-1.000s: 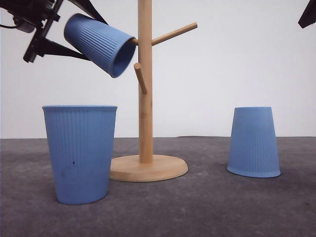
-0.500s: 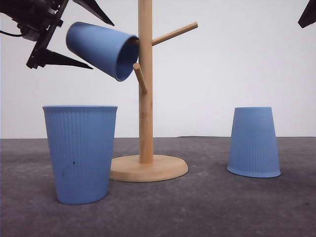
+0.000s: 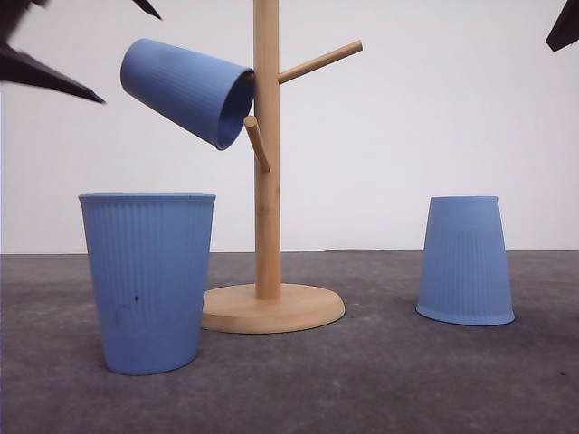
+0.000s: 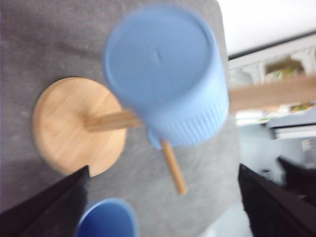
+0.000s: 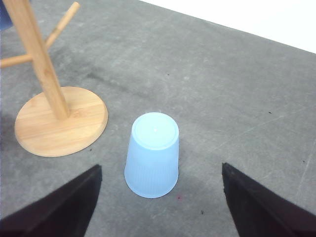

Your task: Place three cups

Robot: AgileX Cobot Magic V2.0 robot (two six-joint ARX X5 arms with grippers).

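Left pincer (image 4: 163, 217) hangs spread, clear of the light-blue ribbed plastic cup (image 3: 188, 91) ahead, hooked on the wooden peg stand (image 3: 266, 181). Right pincer (image 5: 160, 207) hovers spread over the upturned cup (image 5: 152, 154).

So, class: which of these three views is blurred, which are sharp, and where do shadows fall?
Left wrist view: blurred, the hung cup and rack pegs smeared. Front view: sharp, a soft shadow beside the upright cup. Right wrist view: crisp, a faint shadow around the upside-down cup; the right gripper fingers are dark silhouettes.

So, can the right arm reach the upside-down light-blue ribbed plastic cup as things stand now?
Probably yes. The right gripper is open above the upside-down light-blue ribbed plastic cup, nothing lies between them, and the wooden cup tree stands off to one side.
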